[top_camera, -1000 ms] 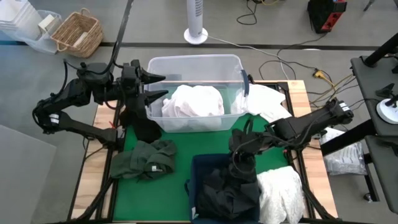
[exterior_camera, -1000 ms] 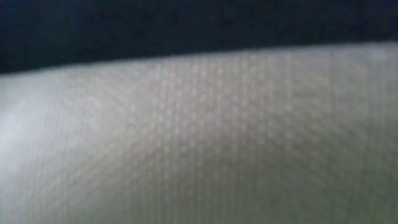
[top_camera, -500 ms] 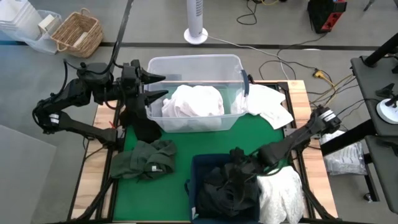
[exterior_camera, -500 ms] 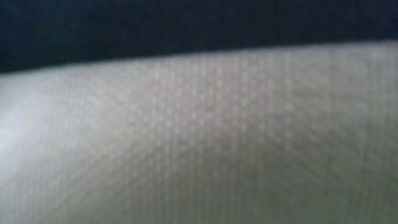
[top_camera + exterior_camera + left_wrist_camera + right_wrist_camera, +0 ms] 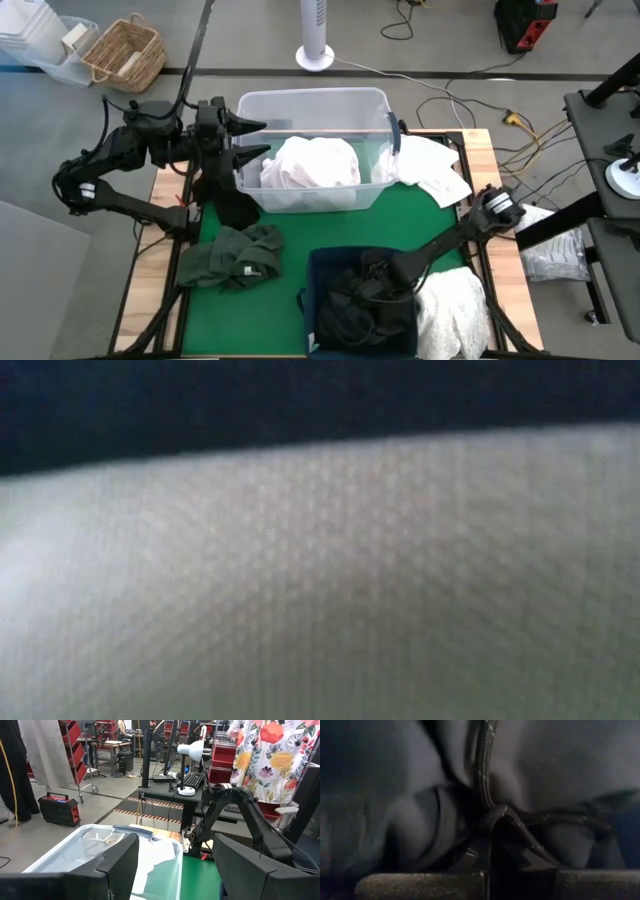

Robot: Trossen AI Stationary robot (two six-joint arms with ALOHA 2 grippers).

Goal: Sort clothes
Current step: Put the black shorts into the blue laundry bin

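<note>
Right tool [image 5: 362, 292], lower centre of frame, sits in the navy blue square bin [image 5: 318, 268], pinched tight on a black fabric garment [image 5: 355, 312]. Left tool [image 5: 250, 140], upper left, hangs part open at the clear plastic tub [image 5: 310, 100] holding white fabric garments [image 5: 310, 165]. Dark green garment [image 5: 232, 256] lies lower left on the green surface [image 5: 330, 228].

High view evenly lit, sharp, shadows soft. Low view wholly blurred by white fabric [image 5: 320, 580] against the lens. Right wrist view dim, murky.
</note>
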